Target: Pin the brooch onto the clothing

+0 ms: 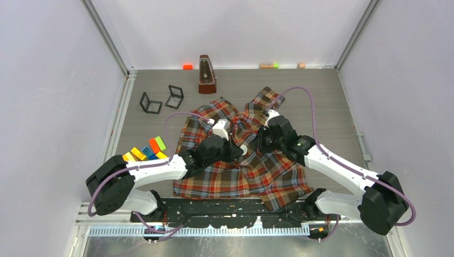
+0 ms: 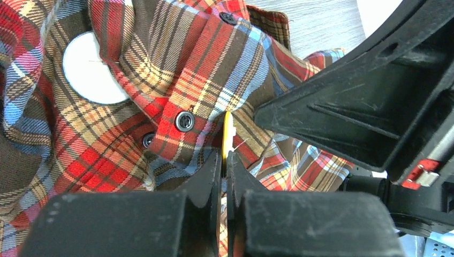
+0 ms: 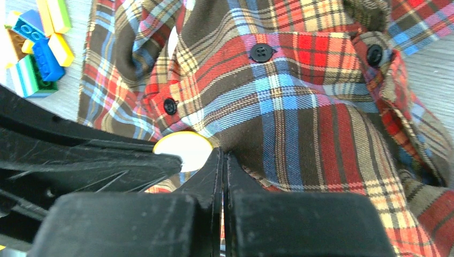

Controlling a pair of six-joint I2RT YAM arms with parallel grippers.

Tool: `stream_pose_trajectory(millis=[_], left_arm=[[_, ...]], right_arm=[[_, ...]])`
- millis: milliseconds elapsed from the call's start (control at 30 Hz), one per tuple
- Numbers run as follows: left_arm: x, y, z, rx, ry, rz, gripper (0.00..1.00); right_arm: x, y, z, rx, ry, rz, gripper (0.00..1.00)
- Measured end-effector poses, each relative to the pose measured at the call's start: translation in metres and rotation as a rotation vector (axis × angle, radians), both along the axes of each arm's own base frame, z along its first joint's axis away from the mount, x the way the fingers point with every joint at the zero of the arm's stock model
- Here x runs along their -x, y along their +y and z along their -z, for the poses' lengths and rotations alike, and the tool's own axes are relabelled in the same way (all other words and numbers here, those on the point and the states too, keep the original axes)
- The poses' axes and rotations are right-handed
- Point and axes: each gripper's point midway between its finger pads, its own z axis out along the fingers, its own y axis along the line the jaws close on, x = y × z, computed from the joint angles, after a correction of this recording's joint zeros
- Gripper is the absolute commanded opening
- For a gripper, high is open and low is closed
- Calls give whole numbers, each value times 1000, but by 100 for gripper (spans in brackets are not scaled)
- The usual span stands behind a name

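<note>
The clothing (image 1: 257,174) is a red, brown and light-blue plaid shirt, rumpled on the middle of the table, its button placket (image 2: 184,120) bunched up. The brooch (image 2: 228,134) is a thin round badge with a yellow rim and a white face (image 3: 184,150). My left gripper (image 2: 225,155) is shut on the brooch, held edge-on against the placket. My right gripper (image 3: 223,152) is shut, its tips pinching a raised fold of the shirt (image 3: 310,118) right beside the brooch. In the top view both grippers, left (image 1: 238,150) and right (image 1: 260,140), meet over the shirt's chest.
Coloured bricks (image 1: 145,151) lie left of the shirt. Two black wire frames (image 1: 151,103) and a brown wooden metronome-like piece (image 1: 206,75) stand behind it. Small blocks (image 1: 187,66) line the back wall. A white round patch (image 2: 91,67) shows among the shirt's folds.
</note>
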Motion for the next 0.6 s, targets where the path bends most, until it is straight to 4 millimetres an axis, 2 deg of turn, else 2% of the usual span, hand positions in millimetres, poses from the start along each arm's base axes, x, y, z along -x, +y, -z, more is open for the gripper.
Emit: stream_pose_trajectory(millis=[267,600], left_arm=[[-2,-2,5,-22,-8,-2,0],[-2,-2,6,-31,-17,-7,0]], right_arm=[[9,15,-4,-82,26,-58,1],[15,19,-4,-108,34,-87,1]])
